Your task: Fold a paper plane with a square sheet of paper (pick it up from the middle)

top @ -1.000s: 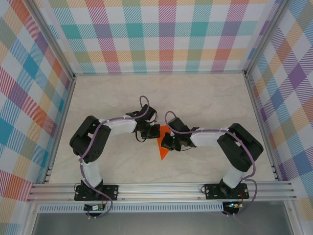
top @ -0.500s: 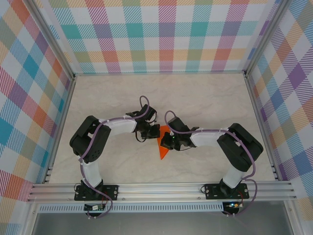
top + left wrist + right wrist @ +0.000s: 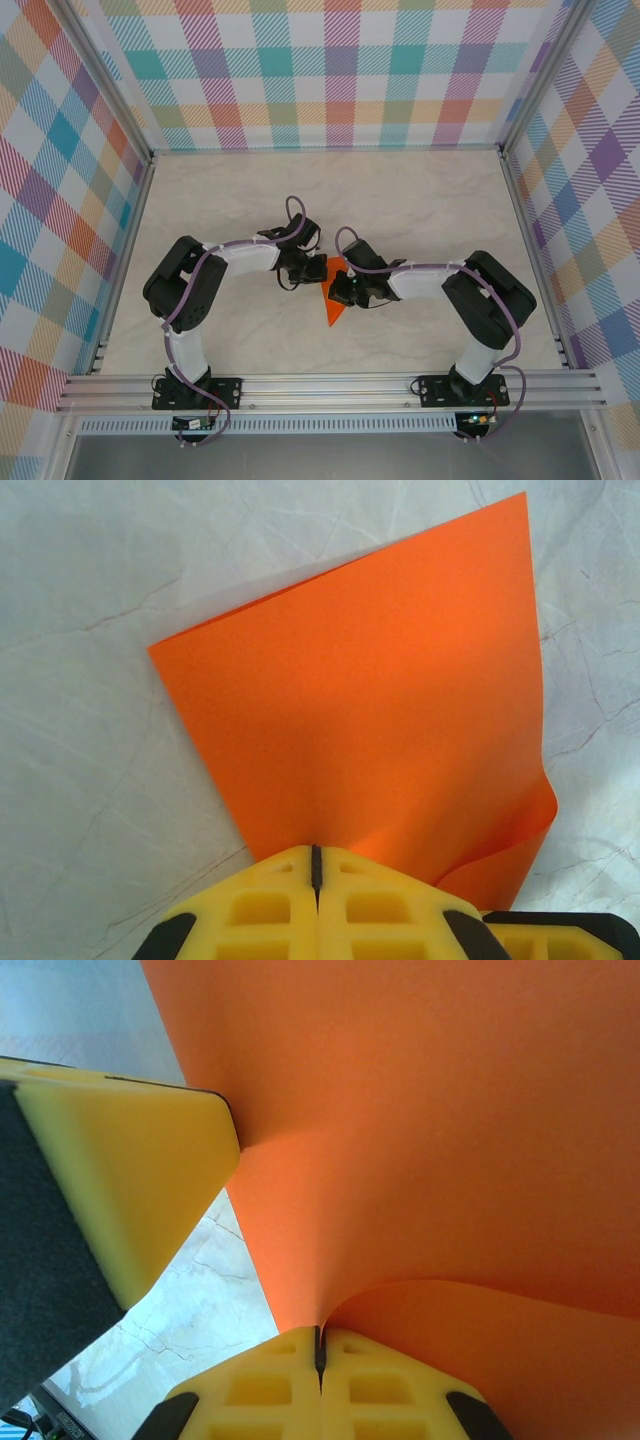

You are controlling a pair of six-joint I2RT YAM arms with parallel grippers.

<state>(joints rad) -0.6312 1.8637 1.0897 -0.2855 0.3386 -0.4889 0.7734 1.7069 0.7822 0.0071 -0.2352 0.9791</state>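
Observation:
The orange sheet of paper (image 3: 333,308) is folded over and held on the table between both arms, its point toward the near edge. My left gripper (image 3: 313,272) is shut on the paper's left edge. In the left wrist view its yellow fingertips (image 3: 316,856) pinch the paper (image 3: 380,700), whose right corner curls down. My right gripper (image 3: 341,291) is shut on the right side. In the right wrist view its tips (image 3: 320,1338) clamp a curved fold of the paper (image 3: 450,1110), with the left gripper's yellow finger (image 3: 130,1180) close by. The paper plane is out of view.
The marble-patterned table (image 3: 420,200) is walled by checked panels on the left, back and right. An aluminium rail (image 3: 330,385) runs along the near edge with both arm bases on it.

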